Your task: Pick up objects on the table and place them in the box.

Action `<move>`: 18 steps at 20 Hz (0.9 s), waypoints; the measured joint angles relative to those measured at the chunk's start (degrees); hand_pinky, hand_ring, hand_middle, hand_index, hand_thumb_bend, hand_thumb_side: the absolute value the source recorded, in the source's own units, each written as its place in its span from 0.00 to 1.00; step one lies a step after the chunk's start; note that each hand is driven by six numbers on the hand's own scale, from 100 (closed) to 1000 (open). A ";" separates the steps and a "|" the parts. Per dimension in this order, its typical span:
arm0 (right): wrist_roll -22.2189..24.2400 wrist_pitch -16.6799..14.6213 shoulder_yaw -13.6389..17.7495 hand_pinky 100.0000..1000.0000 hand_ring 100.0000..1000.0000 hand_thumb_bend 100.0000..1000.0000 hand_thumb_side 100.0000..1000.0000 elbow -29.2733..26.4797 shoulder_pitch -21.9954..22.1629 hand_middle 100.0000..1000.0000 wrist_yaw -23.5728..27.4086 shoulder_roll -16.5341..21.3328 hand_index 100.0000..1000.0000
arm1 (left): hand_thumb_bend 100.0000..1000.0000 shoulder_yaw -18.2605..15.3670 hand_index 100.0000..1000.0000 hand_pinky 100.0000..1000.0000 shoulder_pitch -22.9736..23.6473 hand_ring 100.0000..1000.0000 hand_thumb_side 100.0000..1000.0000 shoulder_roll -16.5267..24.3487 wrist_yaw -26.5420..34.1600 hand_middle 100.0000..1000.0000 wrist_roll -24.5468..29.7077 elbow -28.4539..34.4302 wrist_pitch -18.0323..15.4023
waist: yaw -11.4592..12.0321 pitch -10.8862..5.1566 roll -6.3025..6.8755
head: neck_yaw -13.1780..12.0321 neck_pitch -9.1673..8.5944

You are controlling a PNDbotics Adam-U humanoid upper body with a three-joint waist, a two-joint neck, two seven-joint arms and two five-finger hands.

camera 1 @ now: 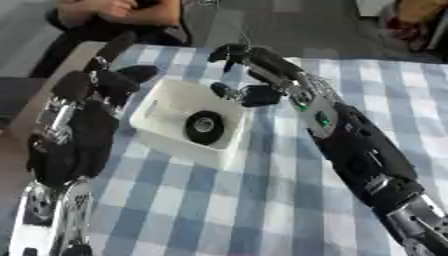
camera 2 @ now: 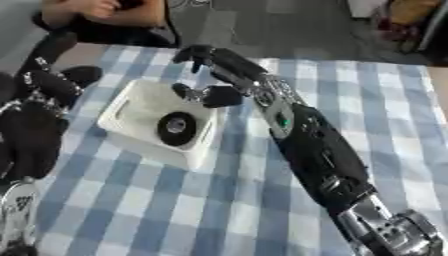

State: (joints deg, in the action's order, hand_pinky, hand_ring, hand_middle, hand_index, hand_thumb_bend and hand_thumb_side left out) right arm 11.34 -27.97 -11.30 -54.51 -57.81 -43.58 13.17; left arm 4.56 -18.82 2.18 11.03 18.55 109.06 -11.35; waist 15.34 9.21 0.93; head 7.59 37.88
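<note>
A black round disc-like object with a pale centre (camera 1: 204, 127) is lying inside the white rectangular plastic box (camera 1: 157, 107), leaning toward the box's right wall, in the centre-left of the frame. The box is sitting askew on the blue-and-white checked tablecloth (camera 1: 262, 210), its near wall facing the lower middle of the frame.

The right hand (camera 1: 254, 75) is hanging over the box's upper right corner, the arm running down to the lower right corner of the frame. Its fingers are bending loosely downward, and the thumb is reaching in over the rim; nothing is showing between them (the hand is relaxed rather than clenched).

The left hand (camera 1: 101, 82) is standing just beside the box's left edge in the upper left of the frame, fingers bending loosely toward the box, holding nothing; whether it is touching the box wall cannot be told.

Bare checked cloth is lying below the box and between the two arms. More is stretching along the right edge of the frame, beyond the right arm.
</note>
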 measured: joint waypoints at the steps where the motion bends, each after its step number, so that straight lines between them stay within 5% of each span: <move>1: 0.00 -0.01 -0.02 0.90 0.66 0.24 0.85 -0.04 0.01 0.84 0.00 0.04 0.89 | 0.00 0.00 0.59 0.90 0.02 0.72 0.92 0.01 0.00 0.95 0.00 0.00 0.00 | -0.22 0.00 -0.01 | -0.01 0.00; 7: -0.08 -0.01 -0.35 0.90 0.65 0.22 0.84 -4.57 2.28 0.83 2.76 3.78 0.87 | 0.00 -0.19 0.59 0.90 1.95 0.72 0.94 1.16 -0.67 0.96 -0.20 -0.34 -0.15 | -5.41 -1.67 -1.02 | -2.07 0.12; 15: -0.49 5.50 2.61 0.91 0.63 0.20 0.84 -21.78 16.92 0.82 13.37 10.17 0.86 | 0.00 -1.88 0.57 0.92 7.82 0.73 0.99 4.25 -3.75 0.98 -1.59 -2.70 -0.80 | -16.00 -5.54 -2.85 | -7.42 2.10; 18: -1.77 8.49 5.54 0.91 0.62 0.20 0.84 -28.77 22.90 0.81 14.92 10.30 0.85 | 0.00 -2.11 0.57 0.92 8.84 0.73 1.00 4.59 -5.13 0.98 -1.74 -4.12 -0.87 | -17.94 -6.10 -2.93 | -8.38 2.59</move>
State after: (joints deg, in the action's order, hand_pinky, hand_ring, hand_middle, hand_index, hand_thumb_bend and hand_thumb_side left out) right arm 9.57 -19.48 -5.76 -83.28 -34.92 -28.66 23.47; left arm 2.45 -9.98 6.77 5.90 16.82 104.94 -12.22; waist -2.60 3.10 -2.01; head -0.80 40.48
